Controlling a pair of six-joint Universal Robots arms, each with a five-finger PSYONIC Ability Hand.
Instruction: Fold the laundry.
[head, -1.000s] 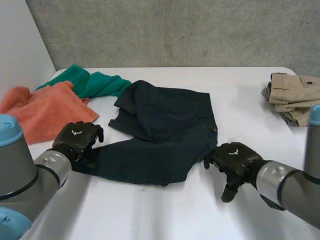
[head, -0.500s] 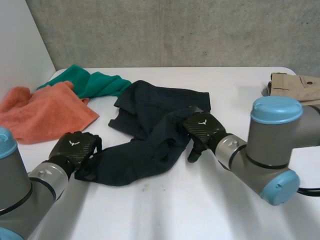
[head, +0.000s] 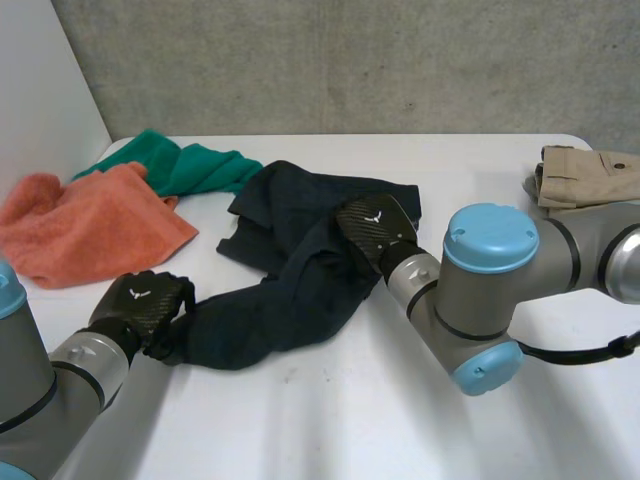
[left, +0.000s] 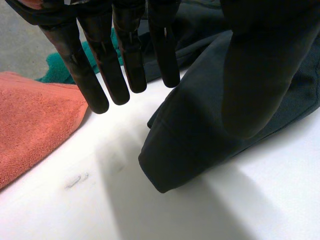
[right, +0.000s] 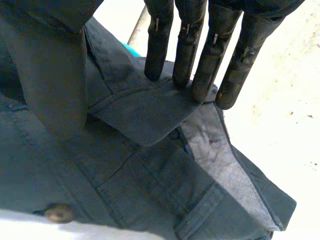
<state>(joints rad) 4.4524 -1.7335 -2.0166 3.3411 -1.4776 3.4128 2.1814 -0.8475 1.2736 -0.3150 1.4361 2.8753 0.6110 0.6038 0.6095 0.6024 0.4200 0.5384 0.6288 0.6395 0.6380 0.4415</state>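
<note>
The dark garment (head: 290, 270) is laid mid-surface (head: 480, 170); a raised fold of it is against the open right robot hand (head: 375, 228); the left robot hand (head: 140, 303) is held wide, fingers straight, over its near end.

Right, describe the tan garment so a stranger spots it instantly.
On the white table, look to the far corner on the robot's right. A tan garment lies folded there, alone. It is the only beige piece; the dark garment, orange towel and green cloth lie further left.
</note>
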